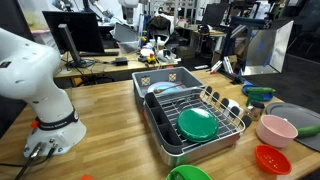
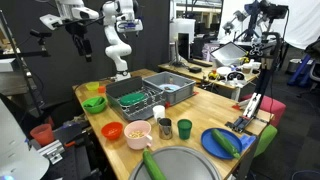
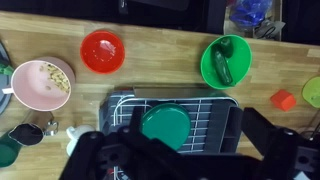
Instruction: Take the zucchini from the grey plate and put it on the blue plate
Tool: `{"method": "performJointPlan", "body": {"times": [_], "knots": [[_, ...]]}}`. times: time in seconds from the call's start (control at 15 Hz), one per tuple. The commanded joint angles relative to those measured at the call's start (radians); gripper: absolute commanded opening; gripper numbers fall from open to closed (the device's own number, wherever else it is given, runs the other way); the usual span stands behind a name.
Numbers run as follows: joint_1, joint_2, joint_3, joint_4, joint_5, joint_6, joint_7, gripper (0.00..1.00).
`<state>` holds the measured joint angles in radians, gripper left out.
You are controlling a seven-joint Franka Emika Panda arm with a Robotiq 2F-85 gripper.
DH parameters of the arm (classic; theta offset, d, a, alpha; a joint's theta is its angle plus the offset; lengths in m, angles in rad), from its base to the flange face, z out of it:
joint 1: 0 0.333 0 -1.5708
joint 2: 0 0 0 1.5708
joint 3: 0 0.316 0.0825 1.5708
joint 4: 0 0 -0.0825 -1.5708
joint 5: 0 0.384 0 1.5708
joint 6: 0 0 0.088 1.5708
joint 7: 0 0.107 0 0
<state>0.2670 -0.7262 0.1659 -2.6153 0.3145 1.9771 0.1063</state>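
The zucchini (image 2: 152, 165) lies on the grey plate (image 2: 190, 165), against its rim. This plate sits at the table's near edge in an exterior view, well apart from the rack. The blue plate (image 2: 213, 146) stands just beside it, equally clear of the rack. A long green vegetable already lies on the blue plate.

Closer to the rack stand a pink bowl (image 2: 138, 133) and a red bowl (image 2: 113, 130), side by side. Two small cups (image 2: 165, 125) sit between the pink bowl and the blue plate. At one short end of the rack is a green bowl (image 3: 240, 50) with a dark green vegetable (image 3: 222, 62) in it.

The rack itself holds a round green dish (image 1: 197, 123) lying flat on its wires. A grey tub (image 2: 172, 88) touches the rack on its far side.

Beyond the rack rises the white arm (image 2: 115, 40). In the wrist view the gripper (image 3: 185, 160) hangs high above the rack, dark and blurred. Its fingers seem spread apart with nothing between them.
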Motion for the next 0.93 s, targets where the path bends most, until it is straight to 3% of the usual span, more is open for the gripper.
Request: {"method": "performJointPlan", "body": {"times": [0.0,0.73,0.87], "knots": [[-0.010,-0.001,0.008,0.002,0.006,-0.005,-0.005,1.00],[-0.010,-0.001,0.008,0.002,0.006,-0.005,-0.005,1.00],[-0.040,-0.002,0.016,-0.003,-0.012,0.005,0.037,1.00]]}}
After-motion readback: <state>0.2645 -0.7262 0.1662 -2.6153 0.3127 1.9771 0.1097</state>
